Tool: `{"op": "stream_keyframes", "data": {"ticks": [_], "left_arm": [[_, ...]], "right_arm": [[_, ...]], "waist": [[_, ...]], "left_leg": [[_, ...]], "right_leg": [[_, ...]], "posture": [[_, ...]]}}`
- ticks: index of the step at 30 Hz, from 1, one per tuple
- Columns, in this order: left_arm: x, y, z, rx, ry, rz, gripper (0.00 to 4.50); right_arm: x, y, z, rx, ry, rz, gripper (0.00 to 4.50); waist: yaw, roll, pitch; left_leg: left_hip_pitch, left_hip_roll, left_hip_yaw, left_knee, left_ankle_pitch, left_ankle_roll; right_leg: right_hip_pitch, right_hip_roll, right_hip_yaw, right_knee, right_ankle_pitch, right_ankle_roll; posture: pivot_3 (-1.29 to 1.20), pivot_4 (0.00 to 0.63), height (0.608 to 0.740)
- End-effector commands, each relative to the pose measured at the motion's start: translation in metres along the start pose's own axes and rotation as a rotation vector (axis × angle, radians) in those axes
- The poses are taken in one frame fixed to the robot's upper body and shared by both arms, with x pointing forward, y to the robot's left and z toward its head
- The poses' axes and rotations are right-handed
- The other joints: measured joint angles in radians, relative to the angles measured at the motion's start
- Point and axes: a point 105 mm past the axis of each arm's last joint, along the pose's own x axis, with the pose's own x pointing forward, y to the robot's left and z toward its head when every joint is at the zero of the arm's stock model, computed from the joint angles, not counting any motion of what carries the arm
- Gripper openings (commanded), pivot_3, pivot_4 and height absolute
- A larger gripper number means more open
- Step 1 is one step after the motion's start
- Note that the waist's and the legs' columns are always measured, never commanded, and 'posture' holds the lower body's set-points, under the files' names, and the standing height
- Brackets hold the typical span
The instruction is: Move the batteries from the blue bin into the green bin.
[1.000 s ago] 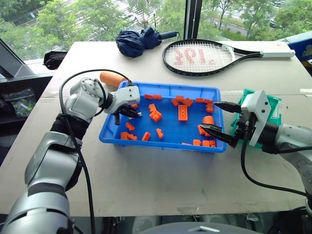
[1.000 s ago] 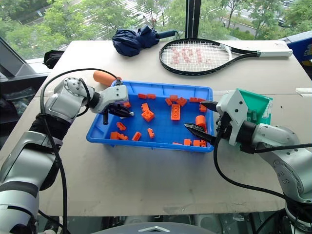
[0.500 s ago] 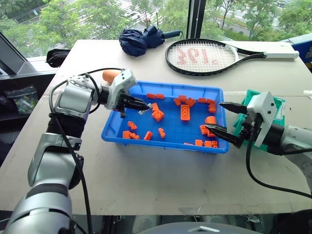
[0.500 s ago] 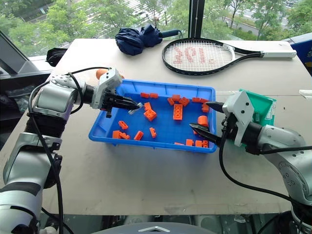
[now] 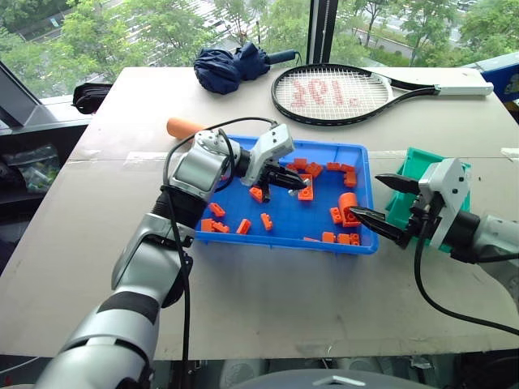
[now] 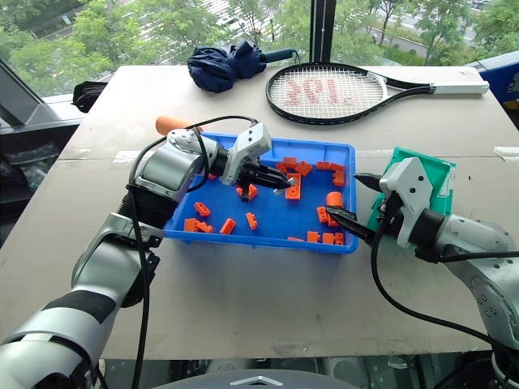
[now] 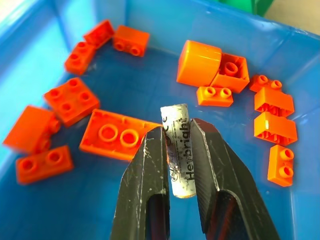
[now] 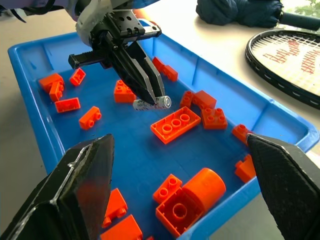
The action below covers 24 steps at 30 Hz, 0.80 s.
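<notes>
Left gripper (image 7: 179,142) has swung right across the blue bin (image 5: 362,198), fingers clamped on a battery (image 7: 179,150), carried above the bricks. Right gripper (image 5: 392,210) spread empty beside green bin (image 5: 415,162). Transfer underway.

The beige table (image 5: 122,211) carries the blue bin (image 5: 359,240), green bin (image 5: 403,201), racket (image 5: 340,93), and folded umbrella (image 5: 231,66).

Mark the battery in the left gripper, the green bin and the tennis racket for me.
battery (image 7: 179,150), left wrist view, middle of its printed side.
left gripper (image 7: 179,131), left wrist view, between the fingertips.
green bin (image 5: 416,164), left eye view, far rim.
tennis racket (image 5: 332,93), left eye view, strings.
</notes>
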Motion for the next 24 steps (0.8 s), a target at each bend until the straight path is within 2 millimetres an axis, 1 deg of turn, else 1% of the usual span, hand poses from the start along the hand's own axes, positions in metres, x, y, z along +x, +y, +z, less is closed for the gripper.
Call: {"op": "stream_keyframes", "data": {"ticks": [1,2,3,4,5,7,9,11,12,16,19,21,22,24], "left_arm": [[-0.002,0.001,0.013,0.058,-0.025,-0.015,2.09],[-0.001,0.001,0.015,0.056,-0.040,-0.017,2.26],[-0.001,0.002,0.019,0.048,-0.061,-0.013,2.85],[0.000,0.003,0.021,0.042,-0.074,-0.010,3.13],[-0.001,0.004,0.024,0.042,-0.089,-0.003,3.51],[-0.006,0.007,0.031,0.039,-0.131,0.012,4.44],[-0.015,0.004,0.035,0.047,-0.164,-0.003,4.47],[-0.034,-0.003,0.033,0.056,-0.179,-0.027,4.47],[-0.042,-0.006,0.031,0.066,-0.179,-0.032,4.47],[-0.071,-0.016,0.025,0.097,-0.176,-0.006,4.47],[-0.098,-0.027,0.009,0.108,-0.119,0.047,4.47],[-0.116,-0.040,-0.004,0.119,-0.071,0.071,4.47],[-0.124,-0.048,-0.008,0.123,-0.056,0.079,4.47],[-0.132,-0.061,-0.012,0.131,-0.039,0.078,4.47]], "right_arm": [[-0.004,0.003,0.009,-0.046,-0.019,-0.002,4.24],[-0.004,0.003,0.008,-0.047,-0.015,-0.002,4.24],[-0.003,0.002,0.008,-0.047,-0.012,-0.002,4.24],[-0.002,0.002,0.007,-0.047,-0.010,-0.002,4.24],[-0.001,0.002,0.008,-0.047,-0.011,0.000,4.24],[0.006,0.003,0.008,-0.044,-0.014,0.024,4.24],[0.012,0.005,0.007,-0.040,-0.002,0.052,4.24],[0.025,0.006,-0.002,-0.045,0.057,0.101,4.24],[0.030,0.007,-0.004,-0.049,0.075,0.125,4.24],[0.055,0.004,-0.007,-0.040,0.104,0.172,4.24],[0.076,0.005,-0.014,-0.048,0.166,0.235,4.24],[0.094,0.006,-0.014,-0.057,0.175,0.269,4.24],[0.102,0.008,-0.014,-0.068,0.178,0.292,4.24],[0.113,0.010,-0.014,-0.087,0.187,0.321,4.24]], "waist": [[0.002,0.000,0.000],[0.004,0.000,0.000],[0.005,0.000,0.000],[0.007,0.000,0.000],[0.009,0.000,0.000],[0.007,0.000,0.000],[0.002,0.000,0.000],[-0.003,0.000,0.000],[-0.015,0.000,0.000],[-0.023,0.000,0.000],[-0.023,0.000,0.000],[-0.028,0.000,0.000],[-0.028,0.000,0.000],[-0.020,0.000,0.000]], "left_leg": [[0.000,0.000,0.000,0.000,0.000,0.000],[0.000,0.000,0.000,0.000,0.000,0.000],[0.000,0.000,0.000,0.000,0.000,0.000],[-0.001,0.000,0.000,0.001,0.000,0.000],[-0.001,0.000,0.000,0.001,0.000,0.000],[-0.001,0.000,0.000,0.001,0.000,0.000],[-0.001,0.000,0.000,0.001,0.000,0.000],[0.000,0.000,0.000,0.001,0.000,0.000],[0.000,0.001,0.000,0.001,0.000,0.000],[0.001,0.002,0.000,-0.001,0.000,0.000],[0.000,0.003,0.000,-0.001,0.002,-0.003],[0.000,0.003,0.001,-0.001,0.002,-0.003],[0.000,0.003,0.001,-0.001,0.002,-0.003],[0.000,0.004,0.001,-0.001,0.002,-0.003]], "right_leg": [[0.000,0.000,0.000,0.000,0.000,0.000],[0.000,0.000,0.000,0.000,0.000,0.000],[0.000,0.000,0.000,0.000,0.000,0.000],[0.000,0.000,0.000,0.000,0.000,0.000],[0.000,-0.001,-0.001,0.000,0.000,0.000],[0.000,-0.001,-0.001,0.000,0.000,0.000],[0.000,-0.001,0.000,0.000,0.000,0.000],[0.000,0.000,0.000,0.000,0.000,0.000],[0.000,0.000,0.000,0.000,0.000,0.000],[0.000,0.001,0.000,0.000,0.000,0.000],[0.000,0.000,0.000,0.000,0.000,0.000],[-0.001,0.000,0.001,-0.001,0.000,0.000],[-0.001,0.000,0.002,-0.001,0.000,0.000],[-0.002,0.000,0.001,-0.001,0.000,0.000]], "posture": [[0.00,0.150,0.740],[0.00,0.150,0.740],[0.00,0.150,0.740],[0.00,0.150,0.740],[0.00,0.150,0.740],[0.00,0.150,0.740],[0.00,0.150,0.740],[0.00,0.150,0.740],[0.00,0.150,0.740],[0.00,0.150,0.740],[0.00,0.150,0.740],[0.00,0.150,0.740],[0.00,0.150,0.740],[0.00,0.150,0.740]]}}
